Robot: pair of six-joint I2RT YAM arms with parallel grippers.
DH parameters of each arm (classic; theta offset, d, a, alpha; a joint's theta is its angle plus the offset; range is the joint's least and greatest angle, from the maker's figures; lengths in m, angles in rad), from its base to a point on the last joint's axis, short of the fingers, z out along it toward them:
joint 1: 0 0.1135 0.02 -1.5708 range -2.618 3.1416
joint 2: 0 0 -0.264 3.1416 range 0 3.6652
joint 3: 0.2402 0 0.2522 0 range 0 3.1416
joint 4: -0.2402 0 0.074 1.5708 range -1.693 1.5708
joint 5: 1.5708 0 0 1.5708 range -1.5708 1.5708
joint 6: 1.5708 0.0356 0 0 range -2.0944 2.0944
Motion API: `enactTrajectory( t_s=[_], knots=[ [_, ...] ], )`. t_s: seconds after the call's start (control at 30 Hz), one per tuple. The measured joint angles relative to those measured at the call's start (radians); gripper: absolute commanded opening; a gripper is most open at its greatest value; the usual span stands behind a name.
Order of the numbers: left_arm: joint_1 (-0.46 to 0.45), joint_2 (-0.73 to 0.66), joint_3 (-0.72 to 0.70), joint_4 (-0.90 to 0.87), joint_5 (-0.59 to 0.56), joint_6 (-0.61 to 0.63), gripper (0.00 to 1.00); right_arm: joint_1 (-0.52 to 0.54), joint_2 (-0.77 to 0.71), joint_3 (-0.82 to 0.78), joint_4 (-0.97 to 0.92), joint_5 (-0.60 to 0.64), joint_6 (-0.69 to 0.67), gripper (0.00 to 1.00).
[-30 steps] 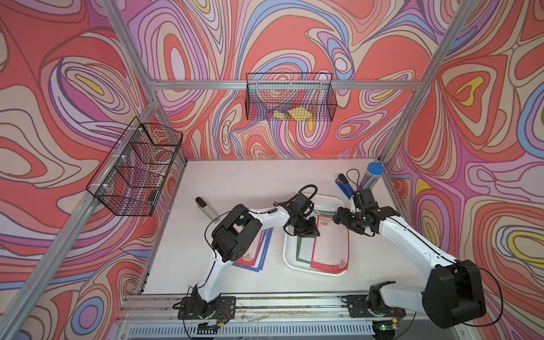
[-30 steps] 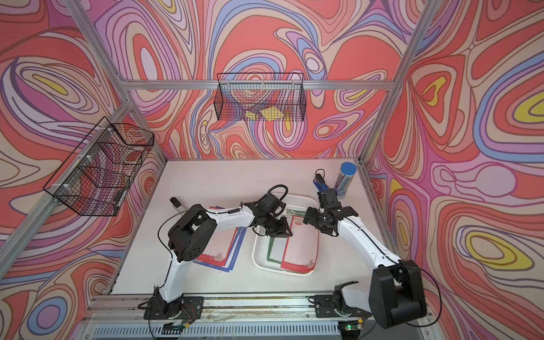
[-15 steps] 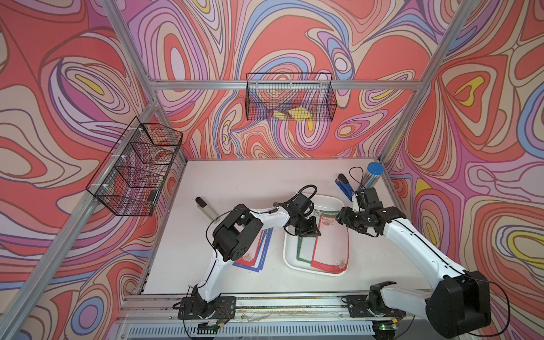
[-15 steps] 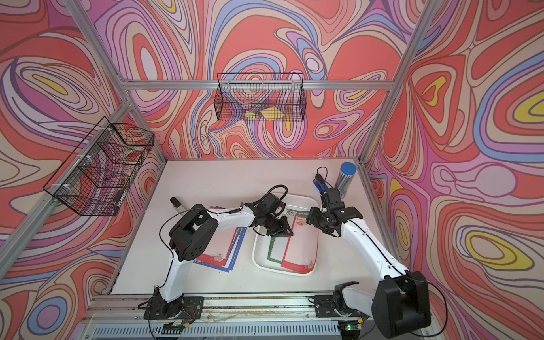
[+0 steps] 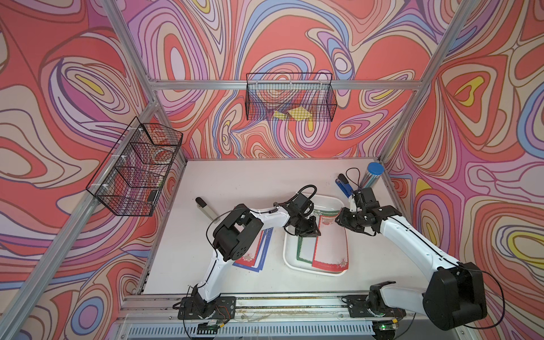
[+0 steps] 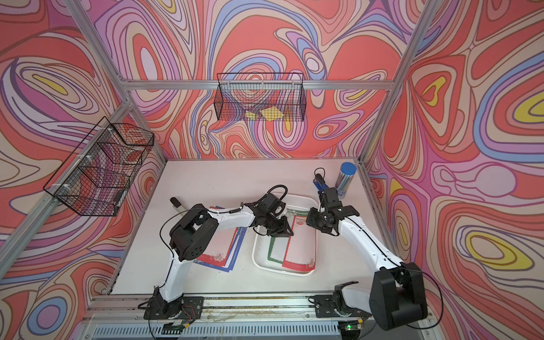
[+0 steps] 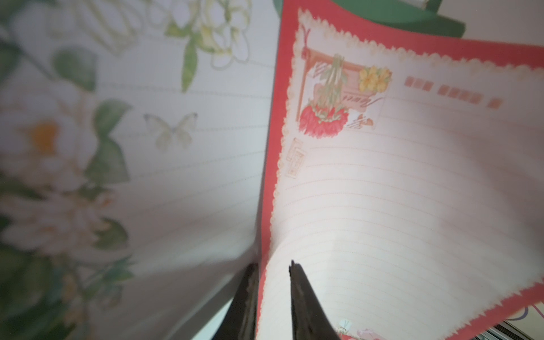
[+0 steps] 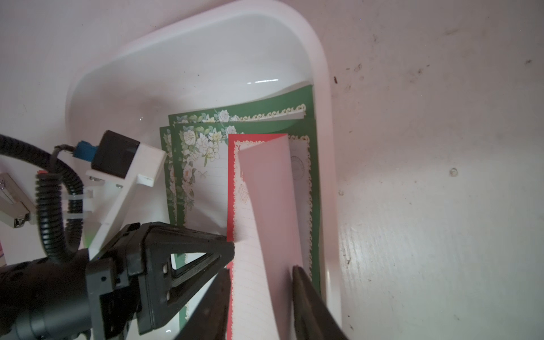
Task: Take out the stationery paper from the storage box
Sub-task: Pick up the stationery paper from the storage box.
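Overhead only: a pile of blue- and red-bordered sheets [image 5: 256, 256] lies on the counter [image 5: 235, 182] just beside the storage box [image 5: 326, 201].
Wrist views only: the red-bordered sheet [image 8: 265, 191] curls up off the paper below it.
Box contents: stationery paper, with green-bordered sheets [image 8: 206, 182] lying flat and the red-bordered sheet on top.
Left: the left end effector [image 7: 273, 265] is partly open at the red-bordered sheet's edge over the storage box.
Right: the right end effector [image 8: 260, 269] is spread, one finger on either side of the raised sheet.

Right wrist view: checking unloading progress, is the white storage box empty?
No, green-bordered sheets lie in the storage box, with a red-bordered sheet partly lifted above them.
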Motion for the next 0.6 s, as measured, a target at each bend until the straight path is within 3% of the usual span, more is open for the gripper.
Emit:
enactTrajectory(
  t_s=[0.1, 0.2, 0.37, 0.4, 0.6],
  knots=[
    [0.000, 0.000, 0.000, 0.003, 0.000, 0.000, 0.24, 0.000, 0.012, 0.000, -0.001, 0.007, -0.002, 0.41],
    [0.000, 0.000, 0.000, 0.005, 0.000, 0.000, 0.25, 0.000, 0.031, -0.005, 0.000, 0.010, -0.003, 0.33],
    [0.000, -0.001, 0.000, 0.008, 0.000, 0.008, 0.35, 0.000, 0.033, -0.002, -0.009, 0.024, -0.019, 0.02],
    [0.000, -0.002, 0.002, 0.007, -0.001, 0.016, 0.38, 0.000, 0.033, 0.003, -0.016, 0.028, -0.027, 0.00],
    [0.004, -0.046, 0.022, -0.050, -0.039, 0.080, 0.46, 0.000, 0.026, 0.105, -0.085, 0.069, -0.076, 0.00]
  ],
)
